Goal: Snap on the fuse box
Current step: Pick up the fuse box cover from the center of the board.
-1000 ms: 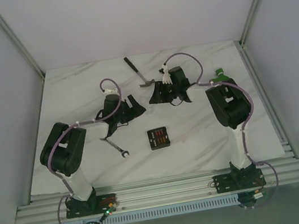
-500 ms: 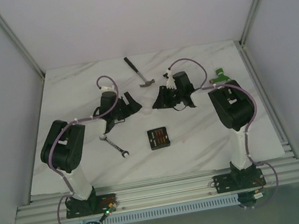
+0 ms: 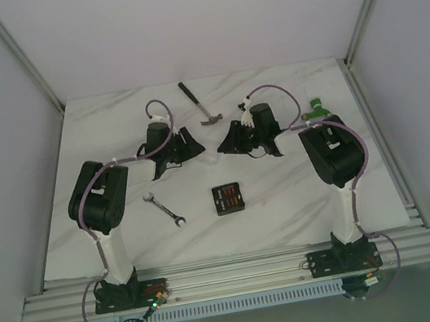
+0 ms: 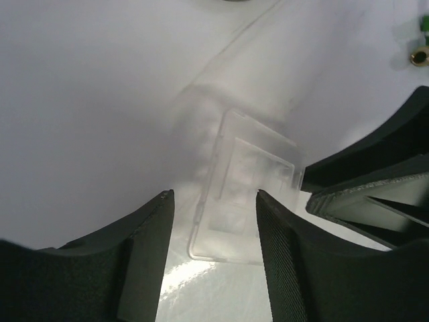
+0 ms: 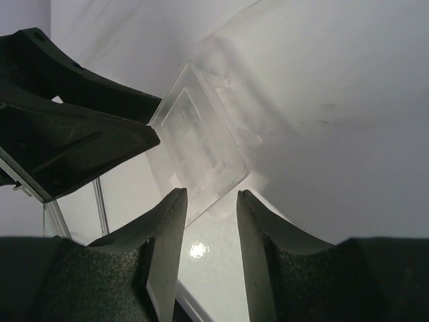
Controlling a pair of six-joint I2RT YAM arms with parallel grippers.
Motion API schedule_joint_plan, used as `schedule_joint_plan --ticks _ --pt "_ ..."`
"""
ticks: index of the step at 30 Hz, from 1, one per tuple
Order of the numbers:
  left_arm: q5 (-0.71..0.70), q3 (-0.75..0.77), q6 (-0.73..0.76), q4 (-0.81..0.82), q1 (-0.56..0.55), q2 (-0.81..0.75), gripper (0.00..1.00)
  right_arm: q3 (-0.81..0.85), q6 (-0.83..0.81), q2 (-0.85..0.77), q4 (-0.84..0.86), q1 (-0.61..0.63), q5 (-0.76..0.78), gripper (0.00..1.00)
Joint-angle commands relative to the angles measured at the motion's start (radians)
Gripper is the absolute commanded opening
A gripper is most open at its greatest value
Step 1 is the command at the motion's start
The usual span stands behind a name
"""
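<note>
The fuse box (image 3: pixel 227 198), a small black square with red fuses in its top, lies alone on the table between the two arms. Farther back, a clear plastic cover (image 4: pixel 244 194) lies flat on the white surface. My left gripper (image 4: pixel 213 201) is open, its tips on either side of the cover's near edge and a gap on both sides. The right gripper (image 5: pixel 211 198) faces it from the other side, also open, with the cover's corner (image 5: pixel 201 137) just ahead of its tips. In the top view the two grippers (image 3: pixel 190 147) (image 3: pixel 227 144) nearly meet.
A wrench (image 3: pixel 164 209) lies left of the fuse box. A hammer (image 3: pixel 199 106) lies at the back centre, behind the grippers. A green piece (image 3: pixel 315 107) sits at the back right, beside the right arm. A small brass nut (image 4: pixel 420 57) shows at the left wrist view's edge.
The left arm has moved slightly back, away from the wrench, and its jaws have narrowed. The right gripper drew in toward the cover and narrowed, then held still.
</note>
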Motion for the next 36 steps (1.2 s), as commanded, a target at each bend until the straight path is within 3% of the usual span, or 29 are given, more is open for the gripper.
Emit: schedule_joint_plan --ticks 1,6,12,19,25,32,36 --pt "0.124 0.019 0.024 -0.011 0.002 0.038 0.6 -0.014 0.027 0.022 0.053 0.003 0.01 0.43" --pt "0.203 -0.001 0.011 0.014 0.002 0.031 0.49 0.0 0.053 0.046 0.088 0.002 -0.01 0.43" --pt "0.247 -0.035 -0.011 0.052 0.002 0.013 0.46 -0.027 0.063 0.023 0.143 0.002 -0.048 0.41" --pt "0.222 -0.044 0.013 0.026 0.003 -0.011 0.46 -0.065 0.092 -0.011 0.221 0.002 -0.117 0.25" --pt "0.18 -0.086 0.013 0.03 0.002 -0.071 0.51 -0.128 0.102 -0.086 0.25 0.001 -0.122 0.01" --pt "0.083 -0.219 0.032 0.026 -0.012 -0.229 0.63 -0.242 0.086 -0.249 0.235 0.0 -0.089 0.0" --pt "-0.011 -0.286 0.101 -0.014 -0.073 -0.359 0.69 -0.333 0.063 -0.362 0.194 -0.007 -0.043 0.0"
